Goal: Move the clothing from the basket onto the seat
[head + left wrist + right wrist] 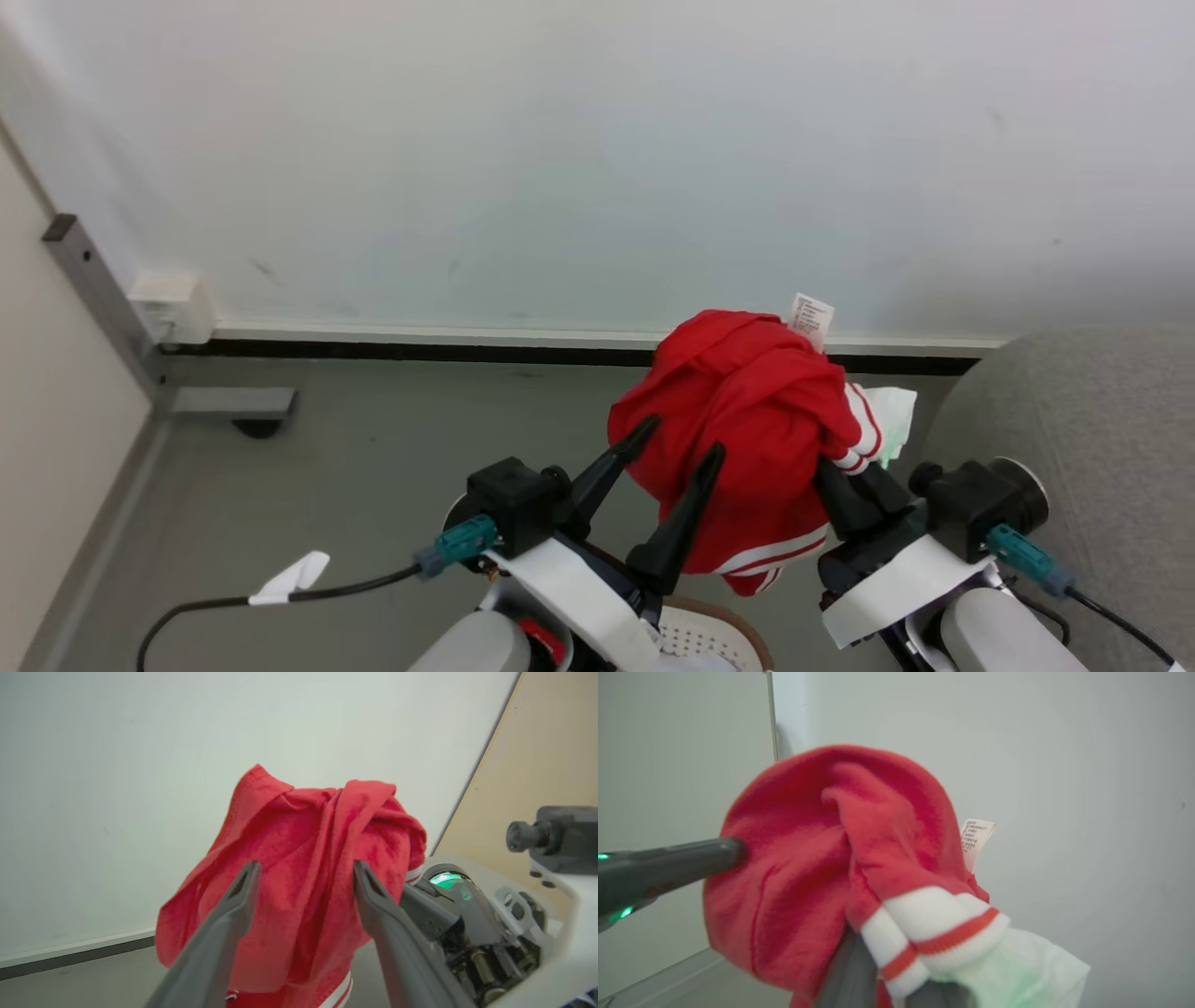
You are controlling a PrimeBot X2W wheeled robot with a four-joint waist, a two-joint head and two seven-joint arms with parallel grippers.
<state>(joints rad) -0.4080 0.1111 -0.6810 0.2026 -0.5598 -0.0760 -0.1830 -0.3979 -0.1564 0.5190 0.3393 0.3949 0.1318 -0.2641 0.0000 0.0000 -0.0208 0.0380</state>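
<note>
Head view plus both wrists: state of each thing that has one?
clothing, bunched up, held in the air.
right gripper, shut on the clothing, fingertips buried in cloth.
left gripper, open, fingers spread, one tip at the cloth.
basket, below the arms, rim partly in view, contents hidden.
seat, at the right, clothing not yet on it.
</note>
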